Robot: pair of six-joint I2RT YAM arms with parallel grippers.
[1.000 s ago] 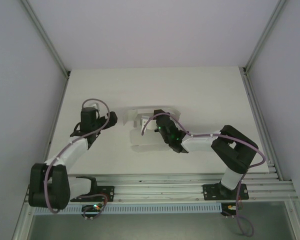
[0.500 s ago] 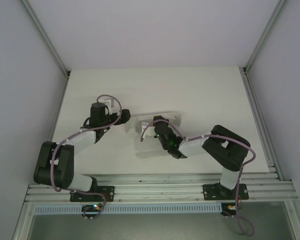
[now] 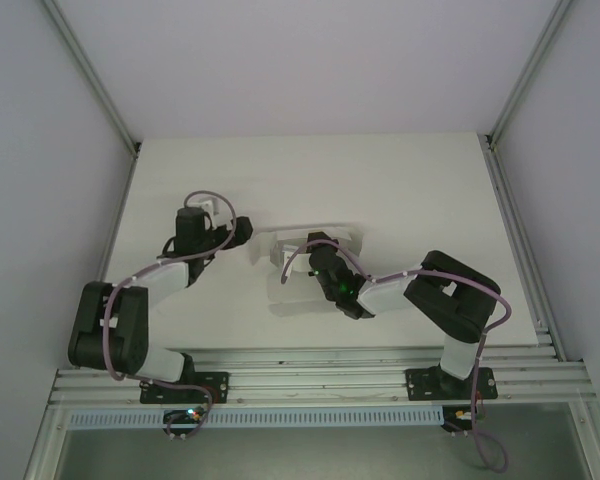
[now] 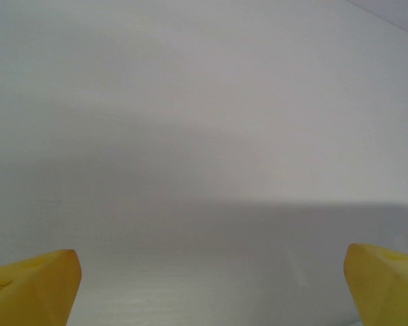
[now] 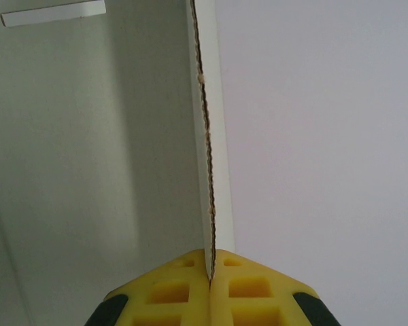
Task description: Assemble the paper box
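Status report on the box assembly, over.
Right pincer shut on the paper box card edge. Left pincer open, empty, beside the box. No obstruction seen.

Left arm: you have a black-jointed arm with a white shell on its forearm (image 3: 165, 275) and a bulky black shoulder block.
Right arm: yours matches, a black-jointed arm with a white forearm shell (image 3: 385, 292).
Cables: a thin pale-purple cable (image 3: 102, 335) loops along each arm.
Bases: a flat black mounting plate (image 3: 185, 385) sits under the left arm at the near rail, and a second black plate (image 3: 450, 384) under the right.
Light: a small green lamp (image 3: 342, 286) glows on your right wrist.
Left gripper (image 4: 211, 258): smooth yellow wedge-shaped fingers (image 4: 34, 285).
Right gripper (image 5: 209, 261): yellow moulded pads (image 5: 170, 291) with rectangular recesses and black corners.
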